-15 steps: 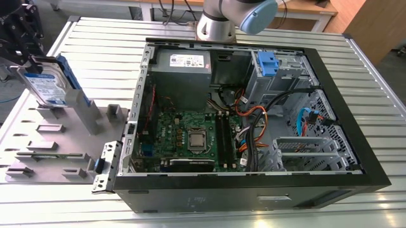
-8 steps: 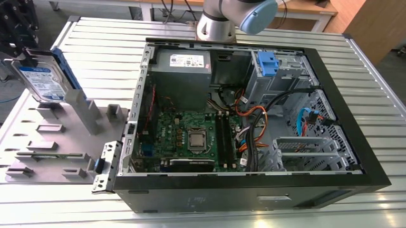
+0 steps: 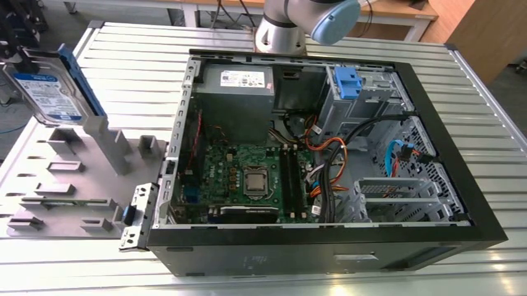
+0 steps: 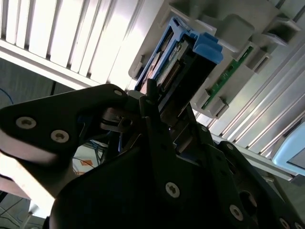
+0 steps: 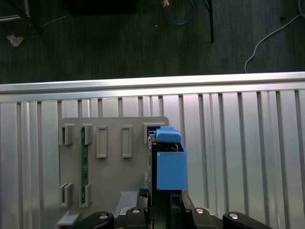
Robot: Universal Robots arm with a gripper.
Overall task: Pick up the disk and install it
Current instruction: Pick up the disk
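Exterior view, silver-grey disk [image 3: 45, 92], white-and-blue label [image 3: 51, 98], blue bracket [image 3: 80, 80] along edge

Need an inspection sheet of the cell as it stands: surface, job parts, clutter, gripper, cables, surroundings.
Surface: ribbed metal table, carrying the open computer case.
Job's things: the disk with its blue bracket, upright over the grey fixture tray, not in the case.
Clutter: green circuit board strip slotted in the tray.
Grippers: gripper appears shut on the disk.
Cables: orange, black and blue cable bundle inside the case; loose leads on the floor.
Surroundings: wooden furniture beyond the table.
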